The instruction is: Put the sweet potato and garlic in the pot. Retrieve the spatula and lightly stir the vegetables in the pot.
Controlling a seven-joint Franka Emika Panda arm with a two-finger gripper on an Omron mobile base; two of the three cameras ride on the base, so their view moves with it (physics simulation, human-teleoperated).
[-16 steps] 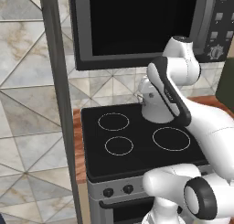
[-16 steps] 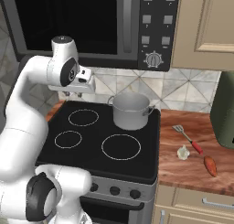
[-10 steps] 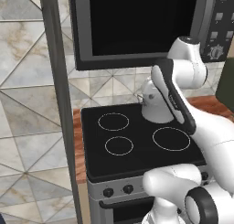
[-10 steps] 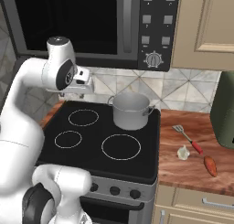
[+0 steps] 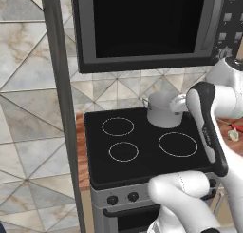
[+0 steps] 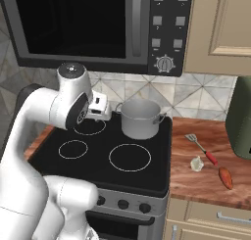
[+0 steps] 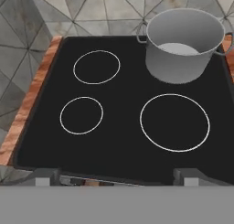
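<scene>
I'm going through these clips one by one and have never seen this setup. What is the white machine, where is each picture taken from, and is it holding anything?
It is a rendered kitchen. The white machine is a robot arm on a driving base. Two cameras sit behind it, left and right; the third rides on its hand, looking down at the stove. An empty grey pot stands on the back right burner. On the wooden counter lie a spatula, garlic and a sweet potato. The gripper is open and holds nothing.

The pot (image 6: 140, 118) sits on the cooktop's (image 6: 100, 160) back right burner, under the microwave (image 6: 93, 26). On the worktop (image 6: 196, 182) right of the stove lie the spatula (image 6: 201, 149), the garlic (image 6: 196, 164) just before it, and the sweet potato (image 6: 225, 177) nearest the front edge.
</scene>
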